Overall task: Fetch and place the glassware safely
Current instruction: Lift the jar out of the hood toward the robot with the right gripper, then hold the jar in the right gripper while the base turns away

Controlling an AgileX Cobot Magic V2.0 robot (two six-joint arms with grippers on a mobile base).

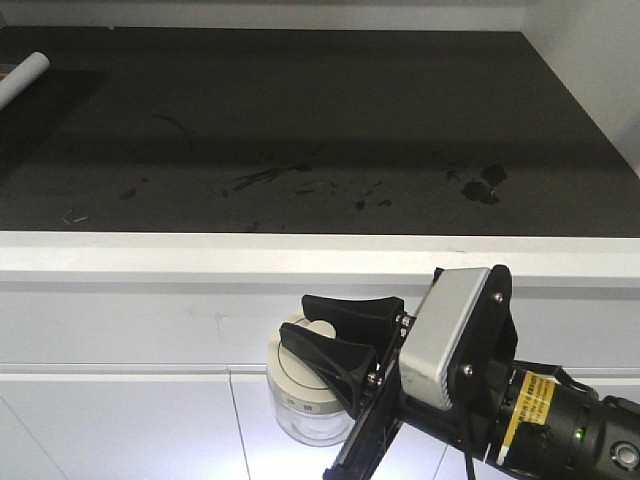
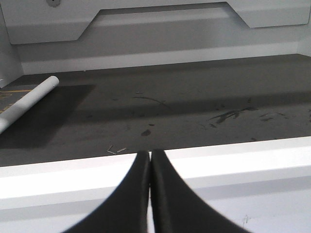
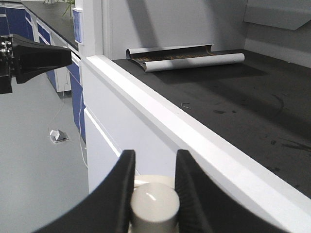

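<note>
- Below the front edge of the desk [image 1: 200, 255], the jar [image 1: 295, 400] hangs in the air, off the dark top.
- Right claw [image 1: 300, 320] pinches the jar's lid knob, one finger on each side.
- Left claw [image 2: 149, 194] is pressed together, holding nothing.

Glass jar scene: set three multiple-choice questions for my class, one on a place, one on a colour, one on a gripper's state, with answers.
1. Where is the glass jar? A on top of a shelf; B in front of the white bench edge; C inside a sink.
2. Its lid is: A cream-white; B blue; C black.
3. The left gripper is: A wide open; B holding a cup; C shut, empty.
Answers: B, the right gripper holds it below the worktop; A, the lid shows pale cream; C, its fingers meet.
</note>
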